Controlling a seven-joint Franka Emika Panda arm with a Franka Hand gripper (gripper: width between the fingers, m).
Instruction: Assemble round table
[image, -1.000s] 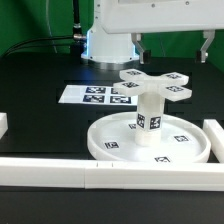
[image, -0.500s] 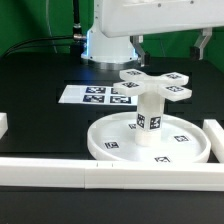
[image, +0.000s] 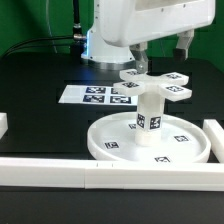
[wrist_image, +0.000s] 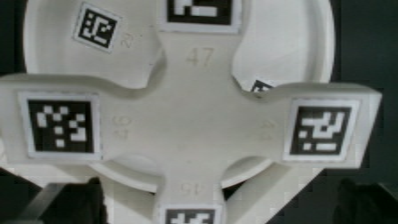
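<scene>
The round table stands upside down in the exterior view. Its large rimmed disc (image: 110, 143) lies flat, the short post (image: 149, 118) stands upright on the hub, and the cross-shaped foot (image: 155, 84) sits on top of the post. My gripper (image: 162, 57) hangs just above the foot. Its fingers are apart, with nothing between them, and do not touch the foot. In the wrist view the foot (wrist_image: 187, 110) fills the picture with the disc (wrist_image: 134, 30) behind it. The fingertips are not clearly seen there.
The marker board (image: 93, 95) lies flat behind the disc, toward the exterior view's left. Long white border bars run along the front (image: 90, 175), the right (image: 213, 133) and the left (image: 3, 125). The arm's base (image: 100, 45) stands at the back.
The hand has shifted toward the exterior view's left and turned. Its right-hand finger now stands much closer to the foot's middle. The table parts have not moved.
</scene>
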